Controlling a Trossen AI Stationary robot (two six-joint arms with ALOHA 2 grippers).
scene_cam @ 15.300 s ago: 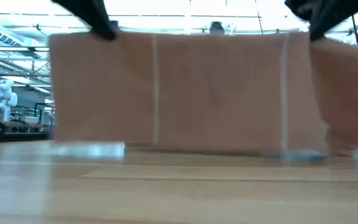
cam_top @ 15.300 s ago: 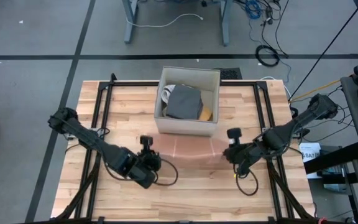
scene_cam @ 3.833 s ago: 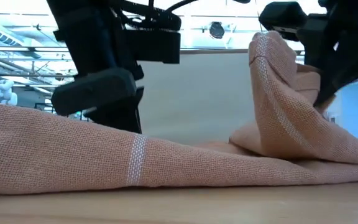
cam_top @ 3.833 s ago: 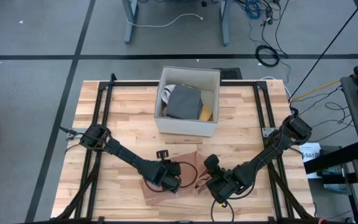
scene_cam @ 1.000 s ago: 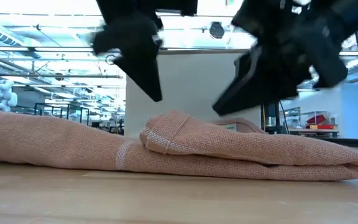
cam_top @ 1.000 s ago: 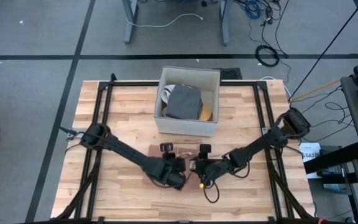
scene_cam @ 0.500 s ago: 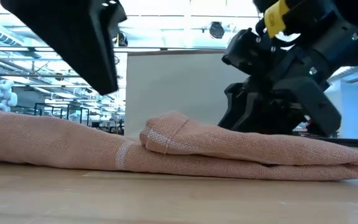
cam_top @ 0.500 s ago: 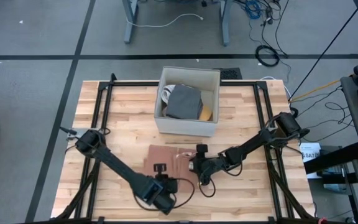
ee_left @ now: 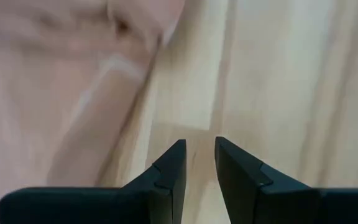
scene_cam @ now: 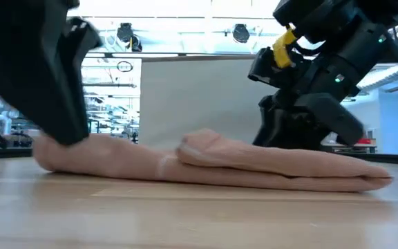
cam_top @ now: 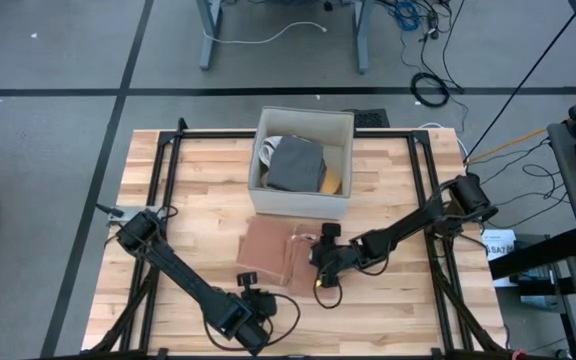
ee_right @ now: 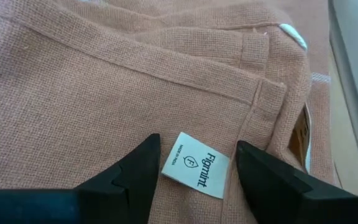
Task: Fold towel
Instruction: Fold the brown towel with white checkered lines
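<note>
One terracotta towel lies folded flat on the desk, just in front of the single cardboard box. The right pincer sits low, spread at the towel's edge, astride the one white label, holding nothing. To finish well it should press the top layer flat and square the edges. The left pincer, narrowly parted and empty, waits near the desk's front edge.
</note>
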